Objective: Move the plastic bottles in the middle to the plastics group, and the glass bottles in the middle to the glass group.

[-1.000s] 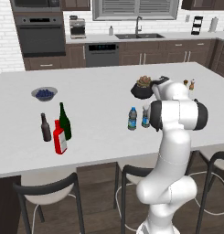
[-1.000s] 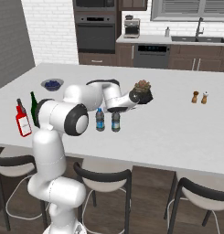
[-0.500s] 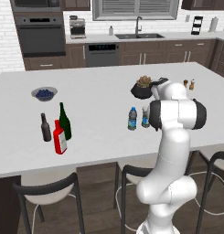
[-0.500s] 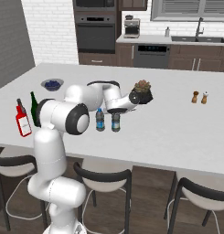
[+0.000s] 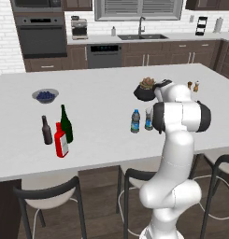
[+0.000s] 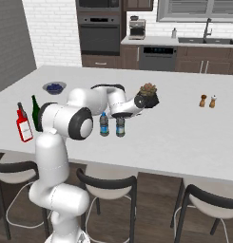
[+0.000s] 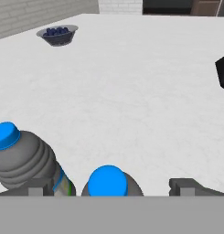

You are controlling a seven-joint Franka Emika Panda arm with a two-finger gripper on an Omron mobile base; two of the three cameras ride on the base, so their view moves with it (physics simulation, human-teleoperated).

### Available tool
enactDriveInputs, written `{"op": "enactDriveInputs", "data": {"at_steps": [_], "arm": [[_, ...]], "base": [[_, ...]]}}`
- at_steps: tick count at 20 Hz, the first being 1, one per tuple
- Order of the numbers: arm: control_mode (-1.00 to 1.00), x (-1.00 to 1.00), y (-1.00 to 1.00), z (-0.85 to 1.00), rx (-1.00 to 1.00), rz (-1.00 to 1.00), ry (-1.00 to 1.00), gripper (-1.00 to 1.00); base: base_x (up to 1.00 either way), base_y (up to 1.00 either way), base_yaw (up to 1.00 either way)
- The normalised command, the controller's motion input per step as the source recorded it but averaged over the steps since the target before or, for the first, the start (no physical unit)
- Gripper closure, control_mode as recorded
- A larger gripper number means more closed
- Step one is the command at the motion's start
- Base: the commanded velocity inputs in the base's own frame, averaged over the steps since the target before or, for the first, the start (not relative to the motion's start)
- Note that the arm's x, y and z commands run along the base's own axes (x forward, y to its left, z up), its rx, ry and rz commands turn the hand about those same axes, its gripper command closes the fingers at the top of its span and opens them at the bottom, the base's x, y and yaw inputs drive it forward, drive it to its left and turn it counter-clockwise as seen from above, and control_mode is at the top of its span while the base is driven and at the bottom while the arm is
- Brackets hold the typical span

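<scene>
Two small clear plastic bottles stand side by side mid-counter: one with a blue label (image 5: 135, 121) (image 6: 104, 125) (image 7: 26, 160), and a greyish one (image 5: 148, 118) (image 6: 120, 126). In the hand view the greyish bottle's blue cap (image 7: 107, 181) sits between my fingertips (image 7: 185, 186). My gripper (image 6: 121, 116) (image 7: 111, 187) hangs open just above it, touching nothing. The red glass bottle (image 5: 61, 141) (image 6: 24, 126) stands at the left, beside the green wine bottle (image 5: 66, 124) (image 6: 35, 113) and the brown bottle (image 5: 46, 130).
A dark pot with a plant (image 5: 146, 88) (image 6: 147, 96) stands just behind the water bottles, close to my hand. A bowl of blueberries (image 5: 45, 95) (image 6: 54, 87) (image 7: 57, 34) sits far left. Salt and pepper shakers (image 6: 208, 101) stand at the right. Stools line the counter's near edge.
</scene>
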Motion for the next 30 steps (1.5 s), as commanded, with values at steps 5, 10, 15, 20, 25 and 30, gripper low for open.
{"op": "enactDriveInputs", "data": {"at_steps": [5,10,15,20,25,30], "arm": [[-1.0,0.0,0.0,0.0,0.0,0.0,0.0,-1.0],[-1.0,0.0,0.0,0.0,0.0,0.0,0.0,1.0],[-1.0,0.0,0.0,0.0,0.0,0.0,0.0,1.0],[-1.0,0.0,0.0,0.0,0.0,0.0,0.0,1.0],[-1.0,-0.02,0.0,0.07,0.0,0.0,0.0,1.0],[-1.0,-0.2,-0.28,0.31,0.01,0.0,0.01,1.0]], "base": [[0.0,0.0,0.0],[0.0,0.0,0.0],[0.0,0.0,0.0],[0.0,0.0,0.0],[0.0,0.0,0.0],[0.0,0.0,0.0]]}}
